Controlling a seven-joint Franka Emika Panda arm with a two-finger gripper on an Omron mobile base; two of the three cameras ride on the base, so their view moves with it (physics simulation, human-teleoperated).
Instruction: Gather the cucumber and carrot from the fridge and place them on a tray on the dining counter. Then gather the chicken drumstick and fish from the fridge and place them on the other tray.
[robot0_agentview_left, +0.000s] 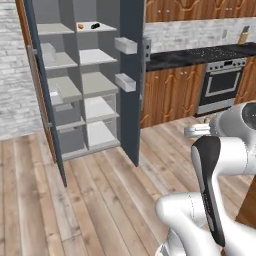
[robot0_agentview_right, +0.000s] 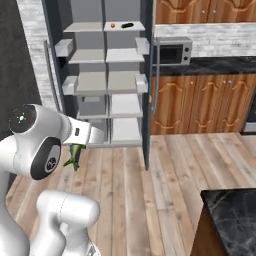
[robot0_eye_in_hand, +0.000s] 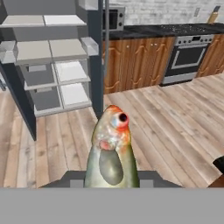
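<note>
A greenish fish (robot0_eye_in_hand: 111, 148) with a red-orange head and a dark eye fills the middle of the hand view, head up, and my gripper (robot0_eye_in_hand: 111, 180) is shut on its body. In the right base view the fish (robot0_agentview_right: 74, 156) hangs tail-down under my gripper (robot0_agentview_right: 76, 146), over the wooden floor in front of the open fridge (robot0_agentview_right: 107, 75). On the fridge's top shelf lie a small orange thing (robot0_agentview_right: 113, 25) and a dark elongated thing (robot0_agentview_right: 127, 25), too small to identify. Both sit there in the left base view too: orange thing (robot0_agentview_left: 80, 25), dark thing (robot0_agentview_left: 95, 25).
The open fridge door (robot0_agentview_left: 131, 75) juts out with white bins. Wooden cabinets and an oven (robot0_agentview_left: 220, 82) line the back wall, with a microwave (robot0_agentview_right: 172, 52) beside the fridge. A black marble counter corner (robot0_agentview_right: 230, 215) stands at the lower right. Wooden floor lies between.
</note>
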